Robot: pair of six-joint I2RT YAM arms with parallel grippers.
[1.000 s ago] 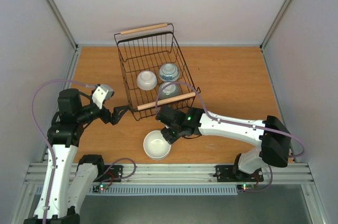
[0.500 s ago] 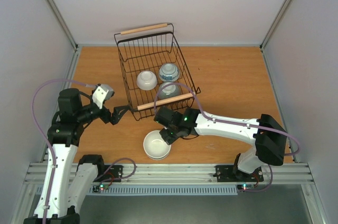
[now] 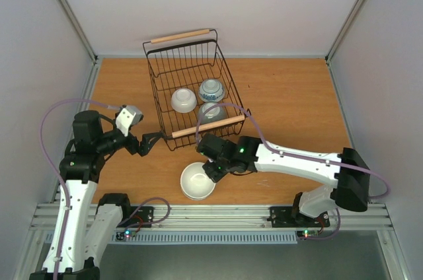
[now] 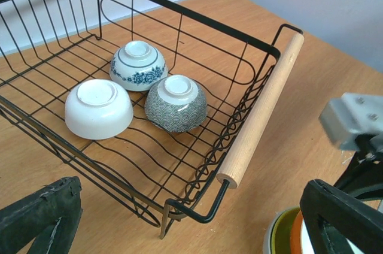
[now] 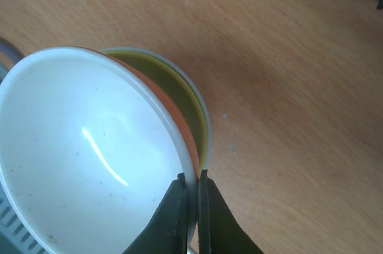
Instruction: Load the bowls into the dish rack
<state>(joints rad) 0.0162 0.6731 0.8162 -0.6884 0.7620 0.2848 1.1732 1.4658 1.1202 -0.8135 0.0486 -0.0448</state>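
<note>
The black wire dish rack (image 3: 153,88) stands at the table's middle back and holds three upturned bowls: plain white (image 3: 184,100), blue-and-white (image 3: 211,89) and grey speckled (image 3: 212,111). A stack of nested bowls sits near the front edge, with a white bowl (image 3: 197,181) on top. In the right wrist view the white bowl (image 5: 90,158), orange on its outside, sits over a yellow-green bowl (image 5: 179,93). My right gripper (image 5: 191,185) is shut on the white bowl's rim; it also shows in the top view (image 3: 215,172). My left gripper (image 3: 153,140) is open and empty by the rack's near left corner.
The rack's near wooden handle (image 4: 263,107) lies behind the bowl stack, to the right of my left gripper (image 4: 191,230). The three racked bowls (image 4: 99,109) fill the rack's near end. White walls stand round the wooden table (image 3: 291,102).
My right wrist has shifted a little nearer and to the right at the white bowl's rim, and its elbow has swung right. The left arm has not moved.
</note>
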